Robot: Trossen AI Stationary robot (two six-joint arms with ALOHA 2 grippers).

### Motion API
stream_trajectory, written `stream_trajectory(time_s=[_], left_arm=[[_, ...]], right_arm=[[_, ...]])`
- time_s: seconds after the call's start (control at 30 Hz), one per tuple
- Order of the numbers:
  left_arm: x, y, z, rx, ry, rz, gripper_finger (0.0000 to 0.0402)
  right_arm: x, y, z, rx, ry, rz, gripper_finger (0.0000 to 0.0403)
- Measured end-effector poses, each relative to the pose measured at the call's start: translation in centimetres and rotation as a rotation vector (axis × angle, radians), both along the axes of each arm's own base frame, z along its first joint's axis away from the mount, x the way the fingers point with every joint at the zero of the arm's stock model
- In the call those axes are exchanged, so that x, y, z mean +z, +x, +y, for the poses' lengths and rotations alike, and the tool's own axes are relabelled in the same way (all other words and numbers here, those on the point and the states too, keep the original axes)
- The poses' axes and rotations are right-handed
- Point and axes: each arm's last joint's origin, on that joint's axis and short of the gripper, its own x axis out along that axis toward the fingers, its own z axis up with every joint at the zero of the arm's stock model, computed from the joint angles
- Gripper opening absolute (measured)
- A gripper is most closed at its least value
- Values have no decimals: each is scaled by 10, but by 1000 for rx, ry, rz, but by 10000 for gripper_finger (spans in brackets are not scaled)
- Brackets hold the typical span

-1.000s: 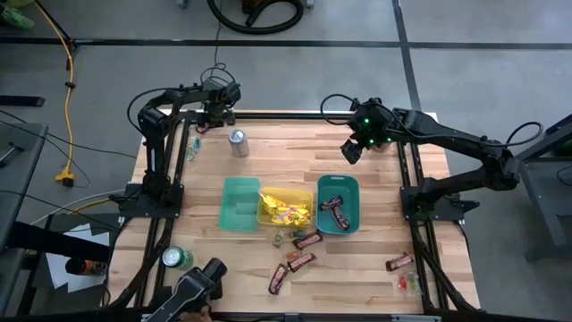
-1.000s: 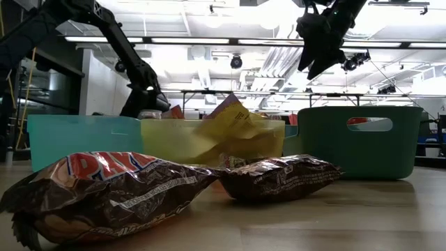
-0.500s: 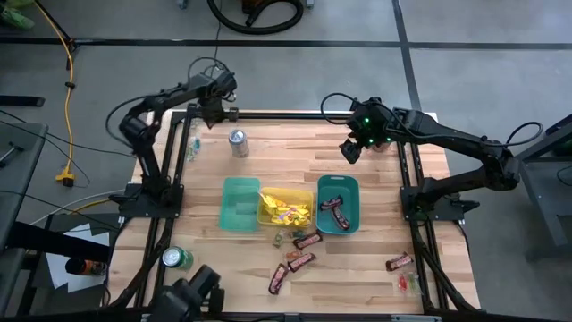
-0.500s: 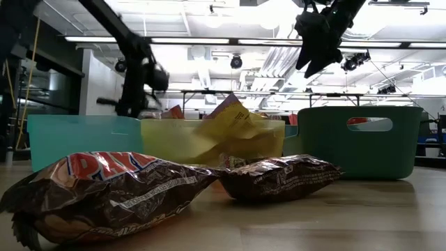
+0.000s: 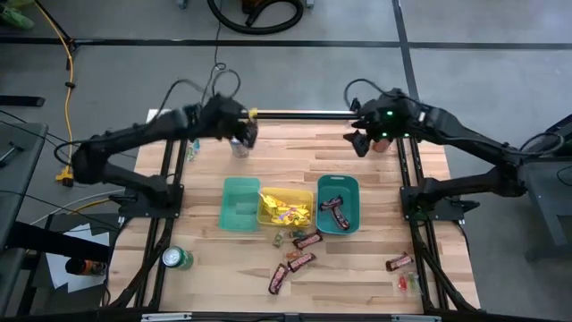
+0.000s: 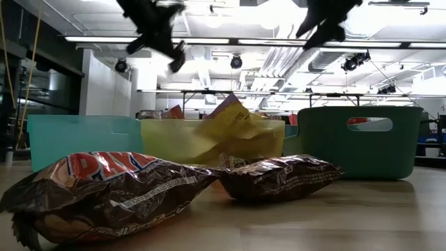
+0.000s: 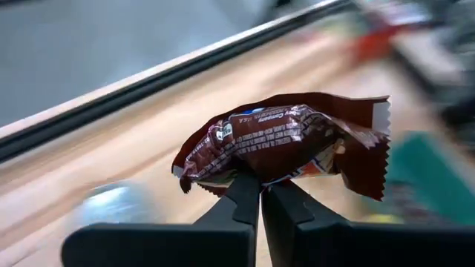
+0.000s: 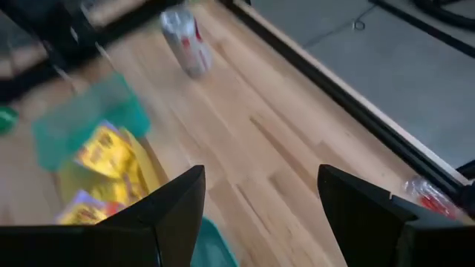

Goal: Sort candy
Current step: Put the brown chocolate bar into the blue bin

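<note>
One brown candy bar (image 7: 286,141) clamped in left pincer (image 7: 260,194), far left; right pincer (image 8: 260,208) apart, far right above table (image 5: 295,148).

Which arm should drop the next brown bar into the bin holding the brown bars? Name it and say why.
Left. The left gripper is already shut on a brown candy bar, raised over the table's far left. The right gripper is open and empty at the far right, although the dark teal bin lies nearer to it.

The table (image 5: 295,156) is pale wood planking, smooth and matt. The bars (image 6: 111,192) wear crinkled, glossy foil wrappers; one (image 7: 286,144) shows a serrated edge. The bins (image 6: 362,143) look like smooth matt plastic.
</note>
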Motion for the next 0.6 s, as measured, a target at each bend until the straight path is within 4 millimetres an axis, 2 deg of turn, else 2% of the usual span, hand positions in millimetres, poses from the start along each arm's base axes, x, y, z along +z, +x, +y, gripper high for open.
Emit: stream_trajectory(time_s=[0.1,0.23,0.47,0.6], left_arm=[[-11,21,-29,-140,52,-181,0],[-34,59,-48,-339,45,-362,0],[-79,139,-79,-705,-2,-342,0],[-97,181,-103,-810,16,-313,0]], right_arm=[[7,-9,5,-28,25,-50,256],[13,-18,9,-55,74,-111,256],[15,-20,16,-52,102,-134,256],[15,-18,21,-13,93,-129,256]])
